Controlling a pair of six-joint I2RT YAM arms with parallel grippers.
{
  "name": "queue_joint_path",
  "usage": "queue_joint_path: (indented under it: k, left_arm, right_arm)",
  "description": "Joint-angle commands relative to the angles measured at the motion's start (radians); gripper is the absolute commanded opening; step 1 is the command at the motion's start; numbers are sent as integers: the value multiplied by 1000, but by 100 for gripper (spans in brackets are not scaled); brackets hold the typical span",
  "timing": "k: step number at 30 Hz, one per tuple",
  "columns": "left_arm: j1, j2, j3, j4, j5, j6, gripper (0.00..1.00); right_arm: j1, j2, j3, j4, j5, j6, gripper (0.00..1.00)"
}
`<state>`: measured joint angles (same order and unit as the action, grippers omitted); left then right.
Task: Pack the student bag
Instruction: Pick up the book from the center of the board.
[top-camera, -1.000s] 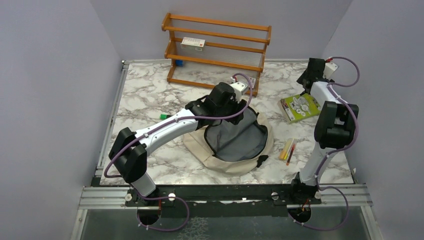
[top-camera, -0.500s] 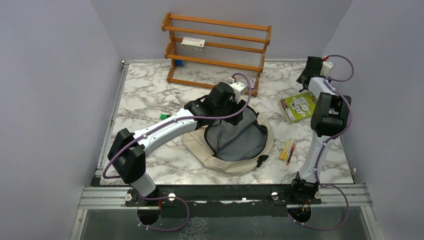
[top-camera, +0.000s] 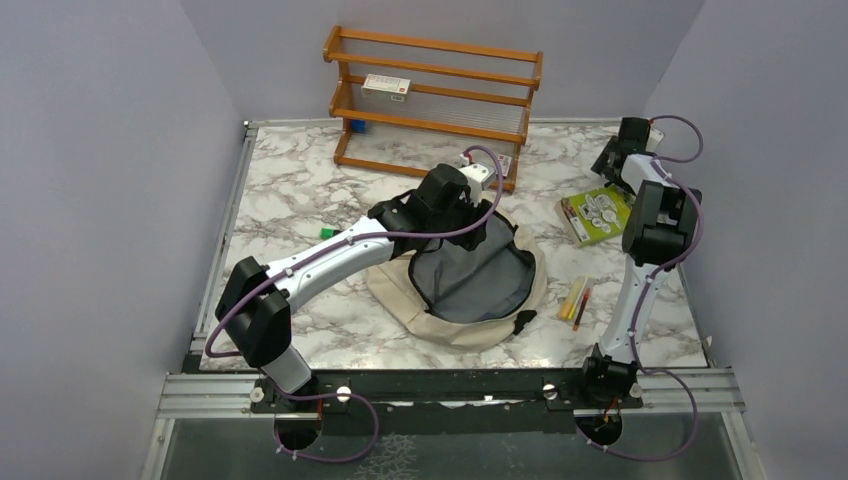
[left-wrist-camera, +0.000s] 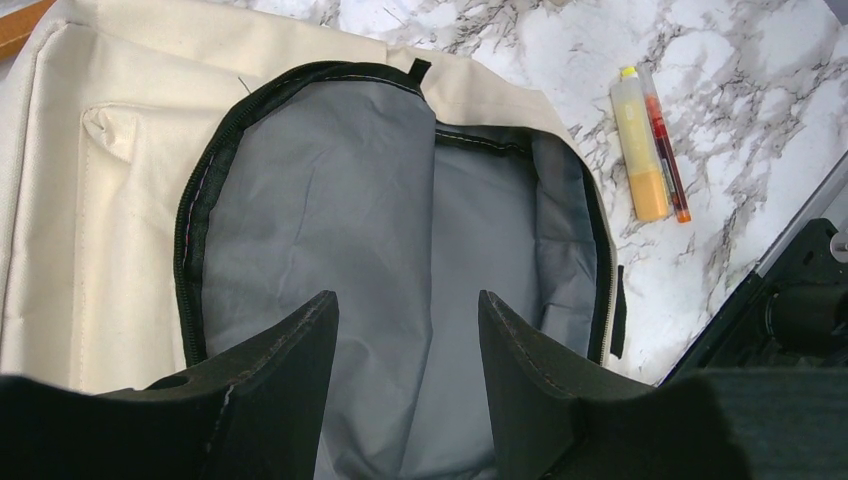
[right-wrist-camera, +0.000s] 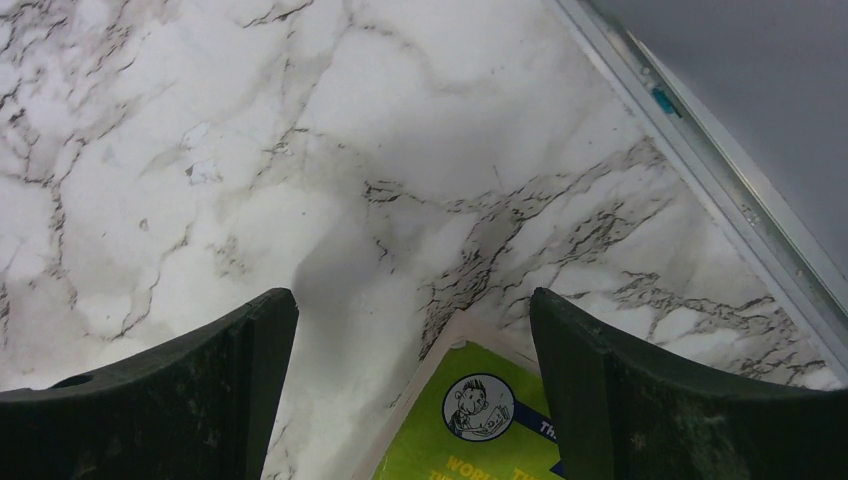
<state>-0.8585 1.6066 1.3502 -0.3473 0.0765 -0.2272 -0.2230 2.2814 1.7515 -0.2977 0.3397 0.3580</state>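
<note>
The student bag (top-camera: 440, 322) lies flat at the table's middle, beige, its zip open and grey lining (left-wrist-camera: 330, 220) showing. My left gripper (top-camera: 474, 220) hangs over the far rim of that opening. In the left wrist view it (left-wrist-camera: 405, 300) is open, with only lining below the gap. My right gripper (top-camera: 616, 160) is at the far right of the table, above the far corner of a green book (top-camera: 598, 213). Seen from the right wrist, it (right-wrist-camera: 412, 300) is open wide, the book's corner (right-wrist-camera: 480, 430) lying on the marble between the fingers.
A yellow marker and a thin red pen (top-camera: 575, 298) lie right of the bag, also in the left wrist view (left-wrist-camera: 645, 150). A wooden rack (top-camera: 435, 100) holding a small box (top-camera: 387, 86) stands at the back. A small green piece (top-camera: 326, 233) lies left. Metal rail (right-wrist-camera: 720, 190) edges the table.
The right arm's elbow has moved left and down, and its gripper has shifted slightly at the book's far corner. The left arm and the bag have not moved.
</note>
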Motion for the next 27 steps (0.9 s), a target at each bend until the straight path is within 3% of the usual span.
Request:
queue_joint_path:
  k: [1, 13, 27]
  left_arm:
    - [-1, -4, 32, -12, 24, 0, 55]
    - [-1, -15, 9, -5, 16, -8, 54]
    - [-1, -2, -32, 85, 24, -62, 54]
  right_arm:
    - [-4, -6, -19, -61, -137, -17, 90]
    - [6, -79, -146, -90, -508, -88, 83]
    - [138, -215, -283, -63, -599, -74, 81]
